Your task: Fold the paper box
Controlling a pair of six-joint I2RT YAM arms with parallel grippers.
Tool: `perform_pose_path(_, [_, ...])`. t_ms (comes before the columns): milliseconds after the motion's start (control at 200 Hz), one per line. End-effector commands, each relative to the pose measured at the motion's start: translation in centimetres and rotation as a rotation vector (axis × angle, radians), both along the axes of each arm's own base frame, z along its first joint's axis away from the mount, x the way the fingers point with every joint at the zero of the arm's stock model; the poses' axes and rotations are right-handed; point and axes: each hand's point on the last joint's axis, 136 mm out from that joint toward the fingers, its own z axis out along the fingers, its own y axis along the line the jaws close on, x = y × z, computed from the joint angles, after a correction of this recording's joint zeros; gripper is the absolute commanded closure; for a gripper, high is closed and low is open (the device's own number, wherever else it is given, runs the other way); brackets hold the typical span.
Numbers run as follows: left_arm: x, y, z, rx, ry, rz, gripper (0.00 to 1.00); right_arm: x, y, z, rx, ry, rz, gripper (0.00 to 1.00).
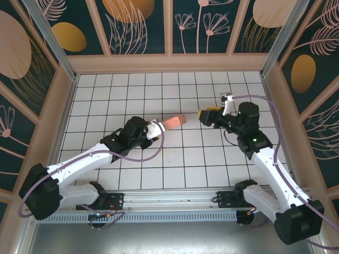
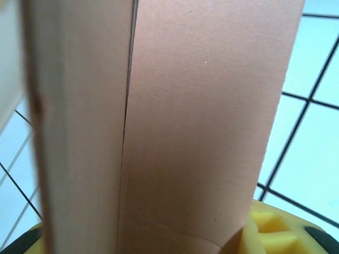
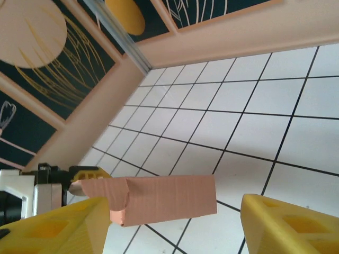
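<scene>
The paper box [image 1: 174,122] is a small salmon-pink folded carton held off the tiled floor near the middle. My left gripper [image 1: 157,128] is shut on its left end. In the left wrist view the box [image 2: 201,116] stands very close and upright, with a seam down its left part and a yellow finger [image 2: 278,233] beside its lower edge. My right gripper [image 1: 204,116] is open just right of the box and apart from it. From the right wrist, the box [image 3: 164,198] lies between and beyond the two yellow fingers [image 3: 58,230], with one end flap bent.
The white tiled table [image 1: 175,164] is walled by a peach frame and dark patterned panels [image 1: 140,26]. Purple cables [image 1: 265,100] loop from both arms. A metal rail [image 1: 169,203] runs along the near edge.
</scene>
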Motion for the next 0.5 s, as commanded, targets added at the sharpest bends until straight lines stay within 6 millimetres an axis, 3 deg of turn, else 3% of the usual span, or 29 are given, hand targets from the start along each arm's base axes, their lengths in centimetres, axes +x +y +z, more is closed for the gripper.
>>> perform_pose_path(0, [-1.2,1.0,-0.2,0.047,0.092,0.014,0.71,-1.2,0.5,0.1,-0.181,-0.109,0.046,0.34])
perform_pose_path(240, [-2.6,1.5,-1.2,0.148,0.212,-0.029,0.73,-3.8,5.0,-0.3,-0.356,-0.288,0.197,0.33])
perform_pose_path(495, [-3.8,1.6,-3.0,0.201,0.318,-0.059,0.75,-3.6,6.6,-2.9,-0.485,-0.303,0.247,0.34])
